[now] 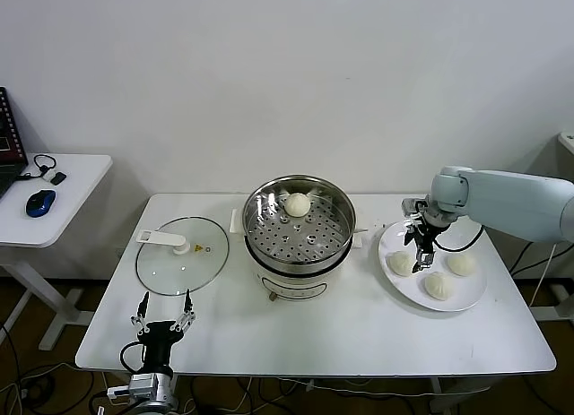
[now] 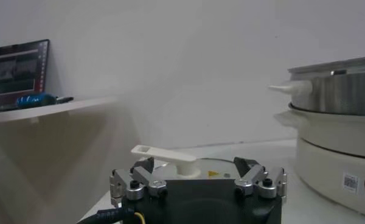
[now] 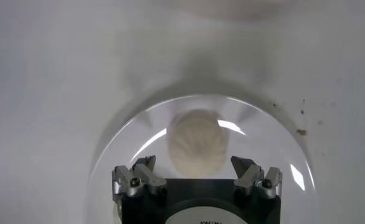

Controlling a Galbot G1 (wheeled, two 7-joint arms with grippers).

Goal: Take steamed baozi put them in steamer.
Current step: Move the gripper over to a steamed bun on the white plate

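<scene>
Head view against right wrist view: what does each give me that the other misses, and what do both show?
Only the head view shows the steamer with one baozi already in it, the glass lid on the table, the left pincer parked open near the table's front edge, and all three buns on the plate.

Only the right wrist view shows the right pincer lined up close over one bun, fingers spread to either side of it.

Both show the right pincer open above the plate, with no bun gripped.
</scene>
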